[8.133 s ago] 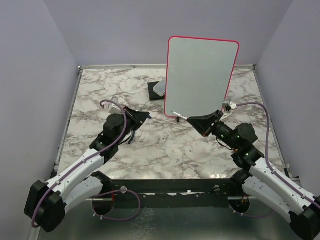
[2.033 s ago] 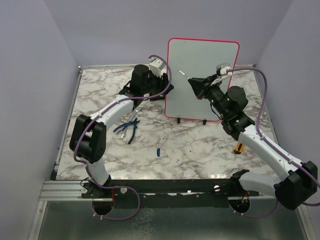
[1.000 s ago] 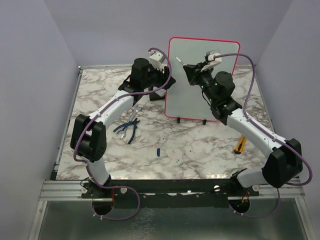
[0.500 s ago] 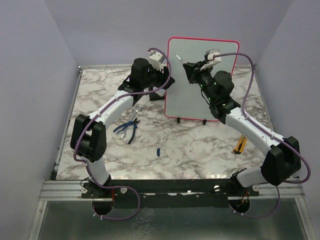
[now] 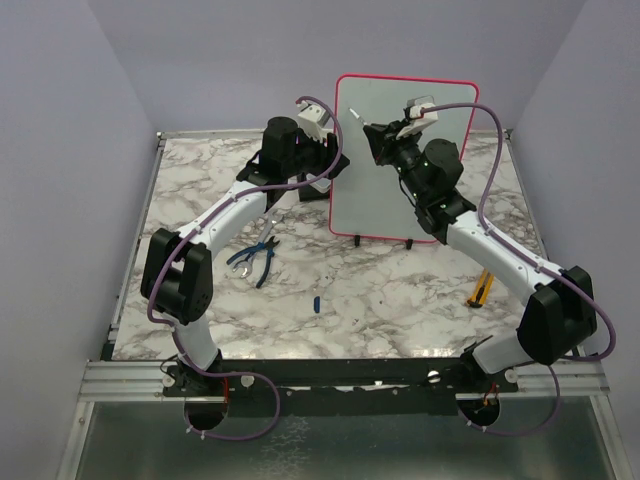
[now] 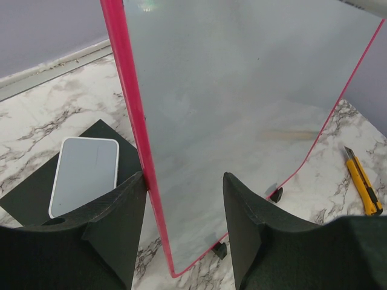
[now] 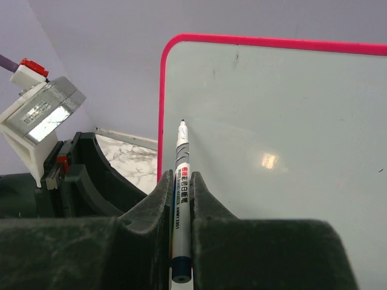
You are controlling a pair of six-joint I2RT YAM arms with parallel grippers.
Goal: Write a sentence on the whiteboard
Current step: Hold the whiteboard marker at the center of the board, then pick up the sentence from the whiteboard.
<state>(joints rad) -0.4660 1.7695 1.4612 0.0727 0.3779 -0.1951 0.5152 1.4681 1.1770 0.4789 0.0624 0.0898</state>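
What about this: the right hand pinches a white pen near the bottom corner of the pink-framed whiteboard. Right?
Not the bottom: the right hand pinches the white pen near the top left corner of the pink-framed whiteboard. The right wrist view shows it.

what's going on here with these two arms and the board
The right claw is shut on a marker, its tip aimed at the upper left of the upright whiteboard. The left claw stands open around the board's left red edge, apparently to steady it. The board is blank: nothing is written on it yet.
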